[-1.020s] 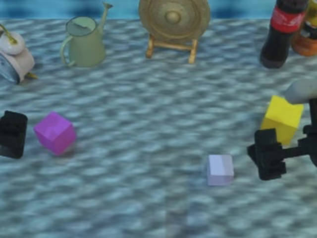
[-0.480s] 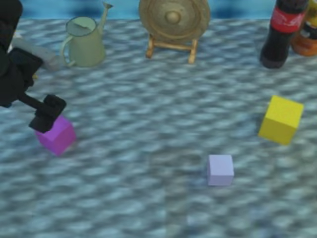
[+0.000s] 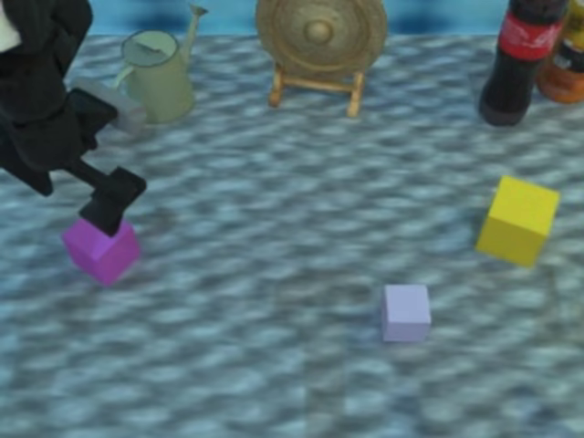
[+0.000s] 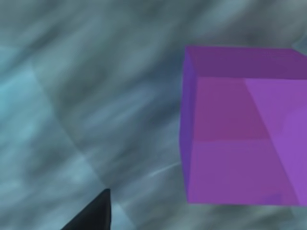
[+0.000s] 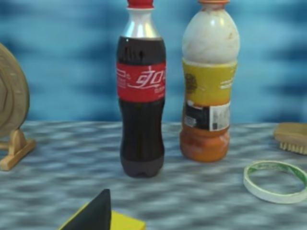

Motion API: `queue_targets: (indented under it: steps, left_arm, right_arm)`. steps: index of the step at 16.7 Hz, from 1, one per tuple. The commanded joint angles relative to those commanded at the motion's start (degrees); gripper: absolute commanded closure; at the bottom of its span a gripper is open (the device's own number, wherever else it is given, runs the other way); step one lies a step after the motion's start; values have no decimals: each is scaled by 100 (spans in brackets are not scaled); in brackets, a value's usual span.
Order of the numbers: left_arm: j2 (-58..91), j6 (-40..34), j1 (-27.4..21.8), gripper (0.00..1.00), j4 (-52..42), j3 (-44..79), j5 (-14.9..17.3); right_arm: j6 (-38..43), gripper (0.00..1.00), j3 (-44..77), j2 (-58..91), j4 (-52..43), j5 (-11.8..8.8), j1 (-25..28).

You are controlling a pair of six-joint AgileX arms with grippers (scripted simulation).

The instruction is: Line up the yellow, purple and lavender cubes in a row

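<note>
left jaws hang right over the matte magenta-purple cube, which sits just under them on the desk's left side; can't tell if they're spread or pinched. looks like the reach-to-grab step, next lower and close. one small pale lilac cube and one big bright yellow cube sit farther right: three cubes total.

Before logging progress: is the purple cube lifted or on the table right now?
On the table: the purple cube sits flat on the table, the left gripper just above it.
</note>
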Motion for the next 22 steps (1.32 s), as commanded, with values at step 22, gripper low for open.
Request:
queue_targets:
  steps: [22]
  left_arm:
    - [701, 21, 11, 23, 1836, -1135, 5]
  right_arm:
    - [0, 0, 0, 0, 0, 0, 0]
